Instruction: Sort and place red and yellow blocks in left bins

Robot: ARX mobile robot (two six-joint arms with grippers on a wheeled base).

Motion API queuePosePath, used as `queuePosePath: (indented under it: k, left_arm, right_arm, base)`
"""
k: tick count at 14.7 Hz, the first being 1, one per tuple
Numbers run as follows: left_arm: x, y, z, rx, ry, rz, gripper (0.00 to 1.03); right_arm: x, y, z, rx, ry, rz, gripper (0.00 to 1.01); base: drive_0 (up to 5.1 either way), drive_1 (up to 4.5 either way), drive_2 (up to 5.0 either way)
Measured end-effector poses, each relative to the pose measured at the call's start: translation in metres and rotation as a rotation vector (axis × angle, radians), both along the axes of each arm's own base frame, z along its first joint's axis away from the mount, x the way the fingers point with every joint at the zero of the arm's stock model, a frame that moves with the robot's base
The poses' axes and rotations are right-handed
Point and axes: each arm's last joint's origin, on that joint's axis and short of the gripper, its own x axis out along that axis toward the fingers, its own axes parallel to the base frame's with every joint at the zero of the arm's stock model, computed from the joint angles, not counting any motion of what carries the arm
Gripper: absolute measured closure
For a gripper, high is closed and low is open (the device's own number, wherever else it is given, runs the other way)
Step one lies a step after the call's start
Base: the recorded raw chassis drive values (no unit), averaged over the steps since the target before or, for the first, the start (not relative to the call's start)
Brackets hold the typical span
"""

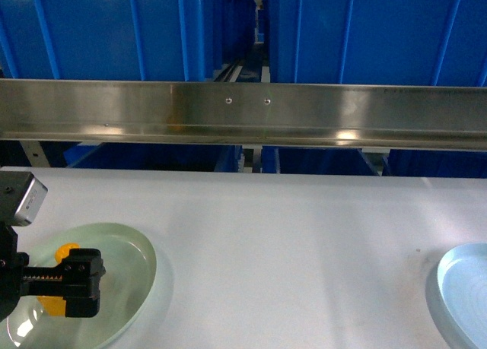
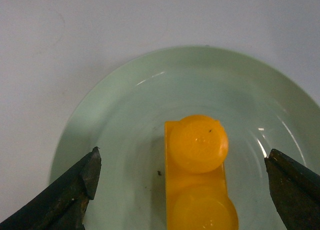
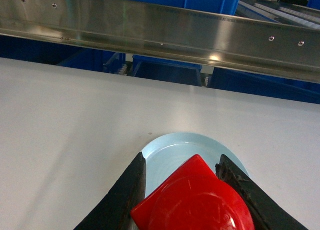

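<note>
The yellow block (image 2: 197, 175), glossy with round studs, lies on a pale green plate (image 2: 125, 104). My left gripper (image 2: 182, 157) is open and straddles it, with the fingers (image 2: 75, 187) well clear on both sides. In the head view that gripper (image 1: 72, 284) hangs over the plate (image 1: 129, 250), and bits of the yellow block (image 1: 67, 250) show beside it. My right gripper (image 3: 182, 162) is shut on the red block (image 3: 195, 205), above a pale blue plate (image 3: 165, 155). Large blue bins (image 1: 91, 30) stand behind a steel rail.
A steel rail (image 1: 243, 109) runs across the back edge of the white table (image 1: 289, 242). More blue crates (image 1: 380, 30) stand behind it on the right. The pale blue plate (image 1: 464, 296) sits at the table's right edge in the head view.
</note>
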Motion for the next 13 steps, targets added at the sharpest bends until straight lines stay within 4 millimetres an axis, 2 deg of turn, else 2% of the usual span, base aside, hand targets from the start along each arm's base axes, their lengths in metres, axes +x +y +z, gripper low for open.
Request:
queuePosePath:
  k: [3,5,8,9,11,13]
  left_arm:
    - [-0.004,-0.001,-0.019,-0.034,0.024,0.009,0.05]
    - [-0.006,-0.003,-0.025,-0.037,0.032,0.002,0.25]
    - [-0.006,-0.008,-0.025,-0.023,0.027,0.002,0.71]
    - [-0.006,-0.008,-0.024,-0.022,0.026,0.004,0.75]
    - [-0.010,-0.006,-0.014,-0.024,0.018,0.007,0.76]
    - [-0.012,-0.004,0.033,-0.070,-0.079,-0.024,0.77]
  right_arm:
    - [0.000,0.000,0.000,0.000,0.000,0.000,0.64]
    - [0.000,0.000,0.000,0.000,0.000,0.000,0.64]
    - [0.000,0.000,0.000,0.000,0.000,0.000,0.65]
    - [0.000,0.000,0.000,0.000,0.000,0.000,0.65]
    - [0.000,0.000,0.000,0.000,0.000,0.000,0.65]
    - [0.000,0.000,0.000,0.000,0.000,0.000,0.65]
  base:
    - [0.0,0.00,0.0]
    - [0.0,0.00,0.0]
    - [0.0,0.00,0.0]
    - [0.0,0.00,0.0]
    - [0.0,0.00,0.0]
    - [0.0,0.00,0.0]
